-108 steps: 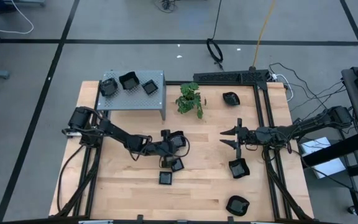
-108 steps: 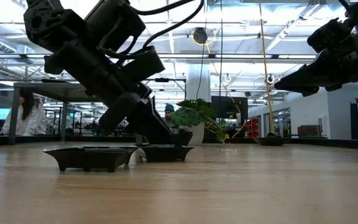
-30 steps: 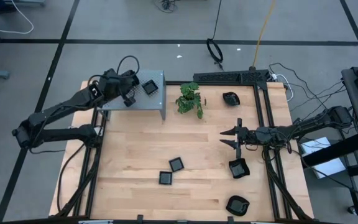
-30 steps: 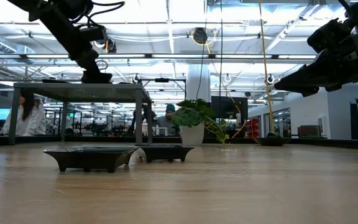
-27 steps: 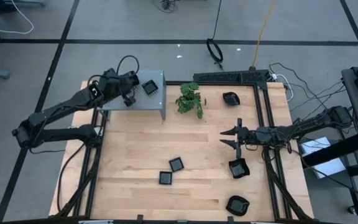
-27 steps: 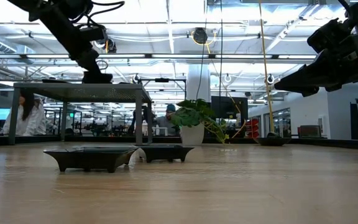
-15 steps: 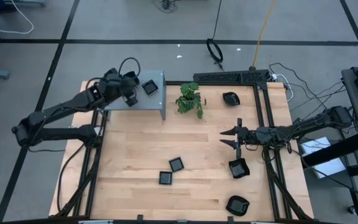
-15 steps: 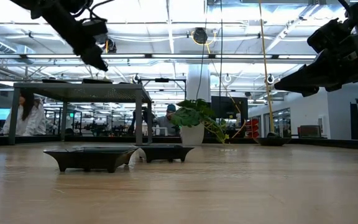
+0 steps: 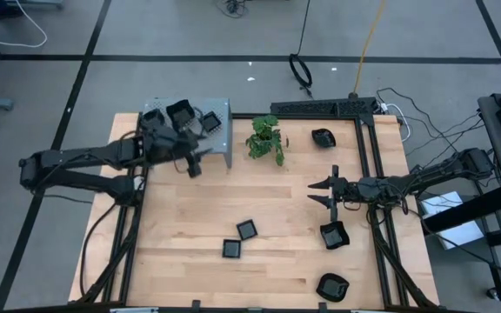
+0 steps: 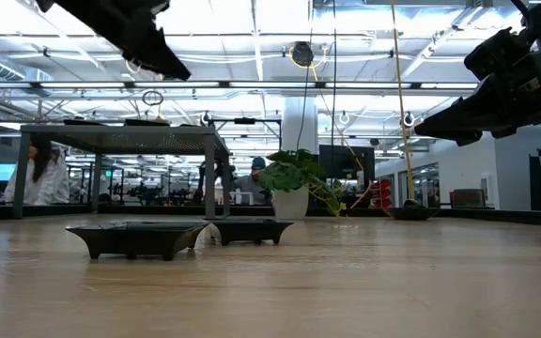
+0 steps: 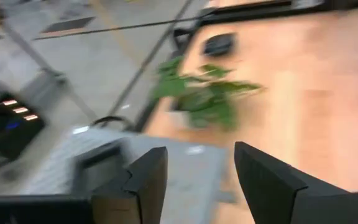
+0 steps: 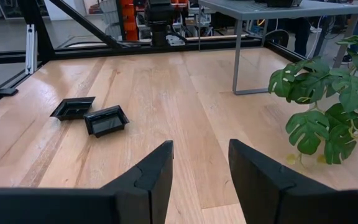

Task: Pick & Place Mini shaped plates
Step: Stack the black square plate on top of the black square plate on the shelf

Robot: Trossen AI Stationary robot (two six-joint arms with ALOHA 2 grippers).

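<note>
Left gripper (image 9: 191,165) hangs at the shelf's (image 9: 220,139) front edge, upper left of the high view, jaws apart and empty, likely just clear of the plates (image 9: 181,112) parked up there. Right gripper (image 9: 318,192) waits mid-right, jaws part open and empty, over bare wood. Two more plates (image 9: 246,229) lie lower centre; the left wrist view is too smeared to count what's on the shelf.

Glossy black plates (image 9: 246,229), green plant (image 9: 265,138), grey perforated shelf (image 9: 220,139), pale wooden table (image 9: 277,209).

Left wrist view's potted plant (image 11: 204,99) (motion-blurred)
</note>
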